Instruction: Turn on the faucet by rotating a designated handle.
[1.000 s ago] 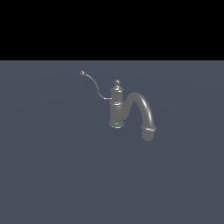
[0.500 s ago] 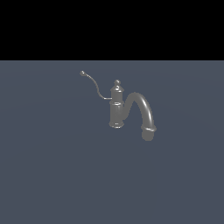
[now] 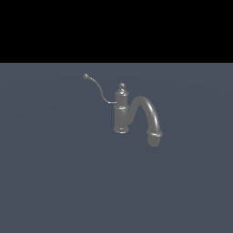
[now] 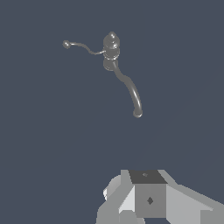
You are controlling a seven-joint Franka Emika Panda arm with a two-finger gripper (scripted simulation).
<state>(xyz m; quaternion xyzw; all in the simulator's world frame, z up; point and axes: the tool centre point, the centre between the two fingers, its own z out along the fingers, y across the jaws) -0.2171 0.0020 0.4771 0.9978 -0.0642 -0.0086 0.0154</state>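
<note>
- The handle [image 3: 96, 87] is a thin S-curved lever coming off the column and rising toward the exterior view's left, ending in a small ball tip [image 3: 85, 76]. Nothing touches it; I judge the task not yet started.
- In the wrist view the handle [image 4: 83, 45] shows as a slim wire running sideways from the column top, clearly apart from the thick spout [image 4: 129, 90], so I can tell them apart before going in.
- The faucet [image 3: 122, 113] stands upright on the flat grey surface [image 3: 54, 182], roughly mid-scene, knob finial [image 3: 121, 85] on top, gooseneck spout [image 3: 148, 113] arching to the exterior view's right and ending with its mouth down near the surface.
- The lever sticks out free on the side away from the spout; my read is that leaves open room to reach the ball tip and swing it round the column.
- The gripper [image 4: 144, 197] shows only in the wrist view, as grey housing blocks at the frame edge, well apart from the faucet. The fingertips aren't visible, so I cannot tell how far open it is. I see nothing held.
- The arm isn't in the exterior view at all.
- Containers: none in either view, no sink or basin under the spout, just bare surface.
- Next, as I judge it: close the gap to the ball tip, not the spout or finial.
</note>
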